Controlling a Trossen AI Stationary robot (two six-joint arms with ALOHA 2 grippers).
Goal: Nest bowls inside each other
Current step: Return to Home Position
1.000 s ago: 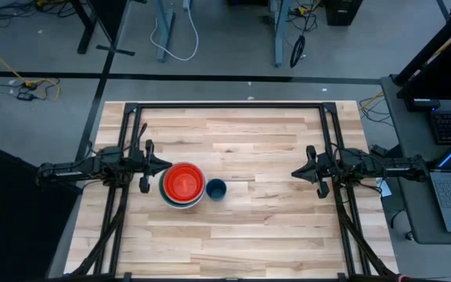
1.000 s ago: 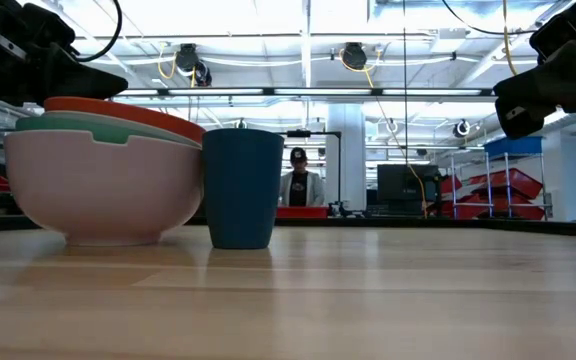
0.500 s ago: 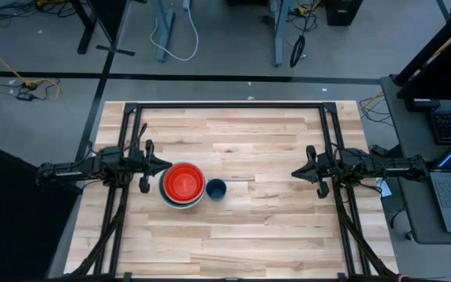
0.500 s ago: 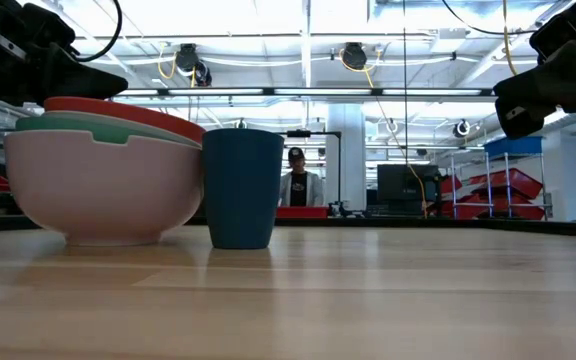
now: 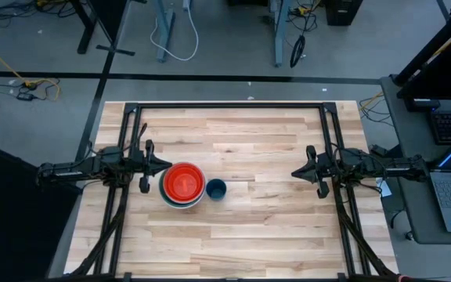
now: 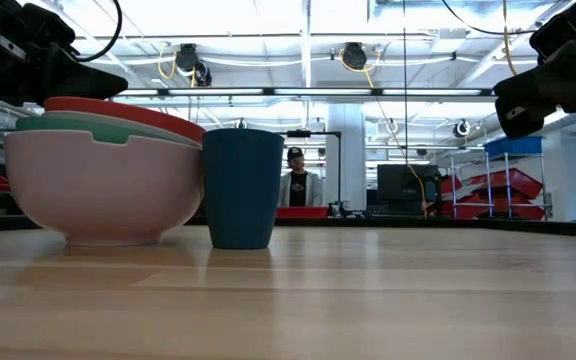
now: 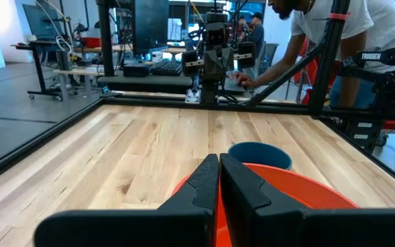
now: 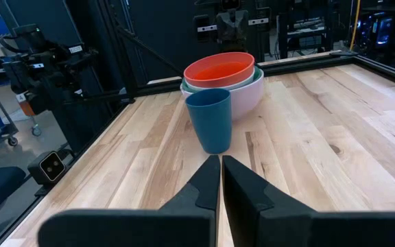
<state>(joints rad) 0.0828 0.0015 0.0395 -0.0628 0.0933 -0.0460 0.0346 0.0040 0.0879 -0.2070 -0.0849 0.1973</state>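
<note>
The bowls (image 5: 182,185) stand nested in one stack left of the table's middle: a large pink bowl (image 6: 108,190) rests on the wood, a green one (image 6: 103,127) sits inside it, and a red one (image 8: 219,70) is on top. My left gripper (image 5: 169,165) is shut, level, just left of the stack and above its rim. My right gripper (image 5: 294,173) is shut at the table's right side, pointing toward the stack, far from it.
A small dark blue cup (image 5: 216,189) stands upright right beside the stack, on its right. A black frame (image 5: 233,106) runs around the table. A person (image 7: 334,41) leans at the right edge, another (image 6: 299,185) is far off. Bare wood lies between cup and right gripper.
</note>
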